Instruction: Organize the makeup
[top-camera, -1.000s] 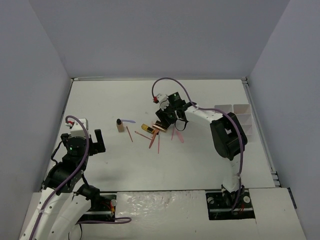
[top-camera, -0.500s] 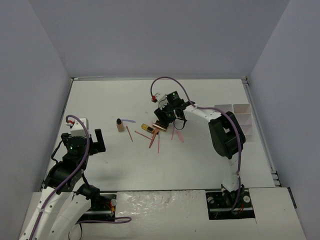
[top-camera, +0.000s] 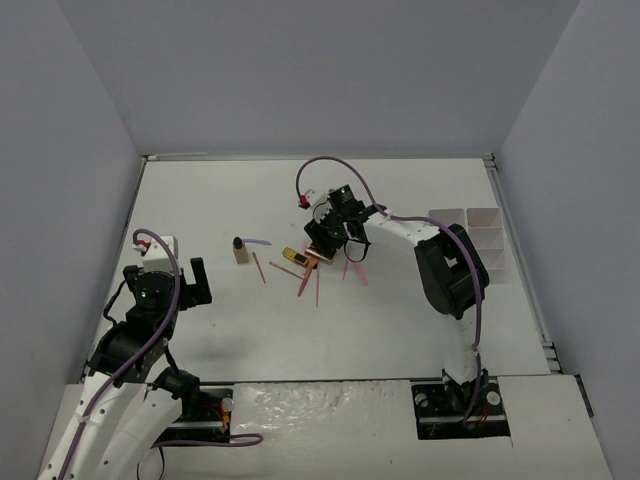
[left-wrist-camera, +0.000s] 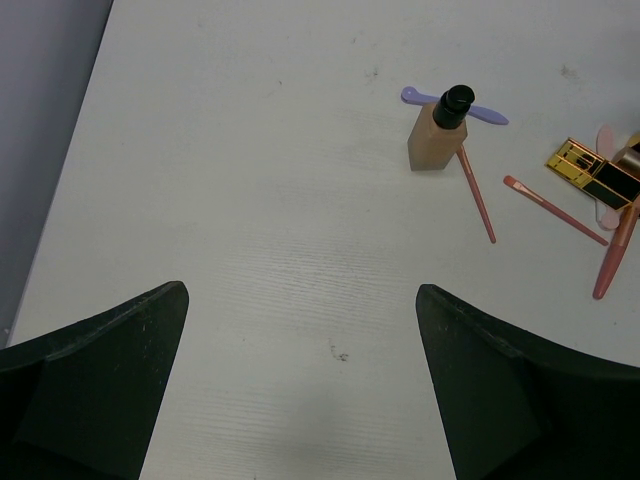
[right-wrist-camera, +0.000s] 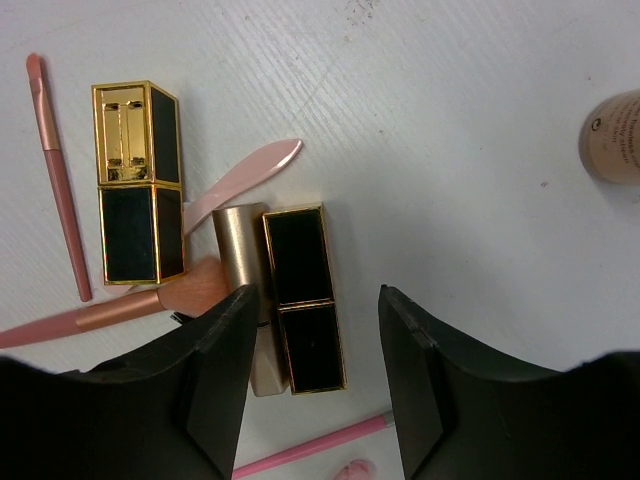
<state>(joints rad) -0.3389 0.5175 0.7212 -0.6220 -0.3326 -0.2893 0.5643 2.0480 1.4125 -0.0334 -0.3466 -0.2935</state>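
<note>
Lipstick tube (right-wrist-camera: 300, 270) lies between the parted jaws of my right gripper (right-wrist-camera: 315, 305), not clamped, with a gold cylinder (right-wrist-camera: 240, 250) touching its side. My left gripper (left-wrist-camera: 302, 295) hangs wide open, well apart from that tube.

The left arm (top-camera: 128, 345) and right arm (top-camera: 450, 270) wear white shells with black joint housings; a thin purple cable (top-camera: 320, 160) loops over each wrist. The claw fingers (left-wrist-camera: 90, 380) are matte black wedges.

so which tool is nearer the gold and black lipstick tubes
Right. The right tool hangs over one lipstick tube, jaws open either side of it. The left tool is far off to that tube's left, open and empty.
</note>
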